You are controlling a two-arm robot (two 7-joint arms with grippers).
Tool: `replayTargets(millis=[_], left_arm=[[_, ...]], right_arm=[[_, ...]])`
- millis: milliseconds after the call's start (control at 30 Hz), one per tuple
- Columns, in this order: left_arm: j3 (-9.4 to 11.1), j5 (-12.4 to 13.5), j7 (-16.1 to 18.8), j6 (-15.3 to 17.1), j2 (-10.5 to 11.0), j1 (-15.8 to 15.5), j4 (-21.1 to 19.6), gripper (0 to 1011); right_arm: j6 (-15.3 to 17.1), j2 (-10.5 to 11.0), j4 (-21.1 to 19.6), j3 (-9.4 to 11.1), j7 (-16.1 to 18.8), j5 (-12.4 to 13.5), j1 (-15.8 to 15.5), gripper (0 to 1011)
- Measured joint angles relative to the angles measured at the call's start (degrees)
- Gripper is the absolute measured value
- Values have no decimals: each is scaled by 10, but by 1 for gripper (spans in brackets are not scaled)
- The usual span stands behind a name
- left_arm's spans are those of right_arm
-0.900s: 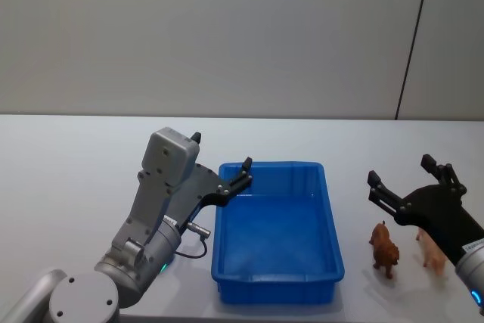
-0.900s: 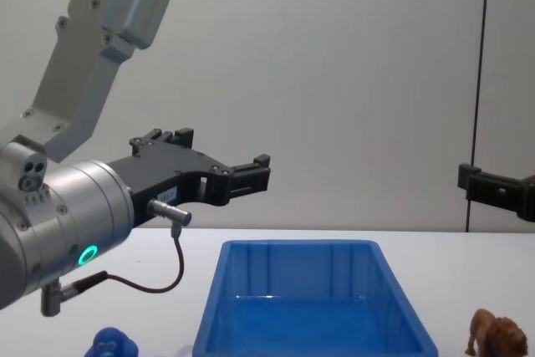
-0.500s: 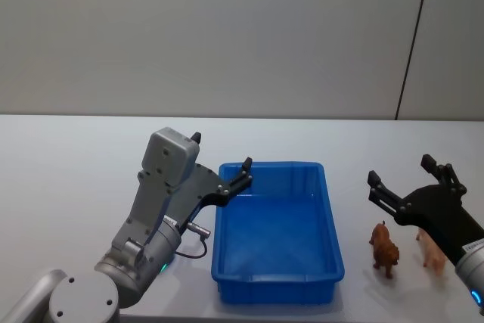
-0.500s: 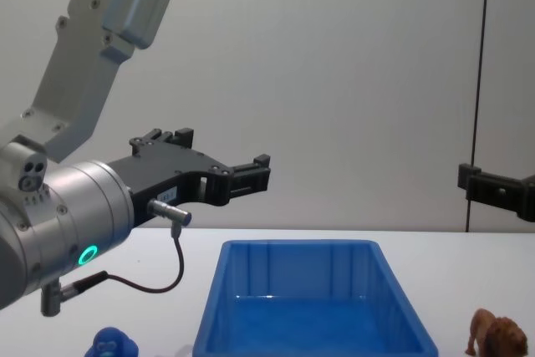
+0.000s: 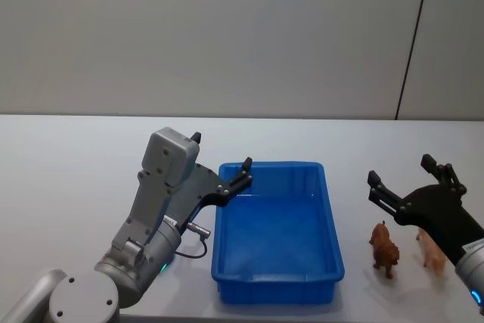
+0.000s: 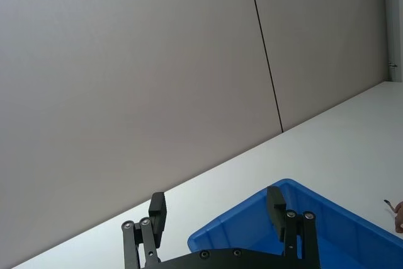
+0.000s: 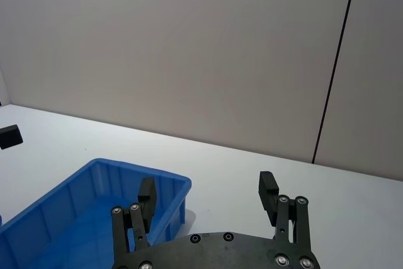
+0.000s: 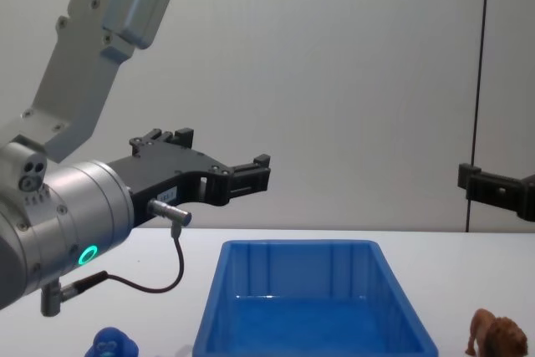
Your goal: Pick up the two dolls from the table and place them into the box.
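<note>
Two dolls are seen standing upright on the worktop [image 5: 76,156] to the right of the box [image 5: 278,165]. A brown lion [image 5: 384,250] is placed near the box's right wall, and a pink animal [image 5: 433,255] is placed just beside the lion, farther right; the two are not touching. A third doll, a blue figure [image 8: 113,344], is seen in the chest view on the worktop to the left of the box, beneath the left arm [image 8: 75,223]. The box is set at the middle of the worktop with its long side running away from the robot.

The right gripper [image 5: 399,169] is held in the air over the lion and the pink animal, and neither is touched by it. Its fingers [image 7: 267,192] are spread wide, with nothing grasped between them. The left gripper [image 5: 221,150] is held over the box's far left corner and, as the chest view shows, is raised well clear of the rim. Its fingers [image 6: 276,203] are likewise spread apart and nothing is held; in the left wrist view the box's blue rim is seen beyond them.
</note>
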Motion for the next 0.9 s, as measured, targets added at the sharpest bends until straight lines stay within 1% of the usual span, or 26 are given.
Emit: replayTargets(millis=[233,467,567,900], left_arm=[[0,0,0,0,0,0,0,1002],[0,0,0,0,0,0,0,1002],[0,0,0,0,0,0,0,1001],[0,0,0,0,0,0,0,1001]], right_arm=[[4,4,7,6,8,8,5,1001],[22,13,22,18,20,21,16,1001],[33,20,35,26,27,27,22,1001],[54,36,63,40,46,27,29,1001]])
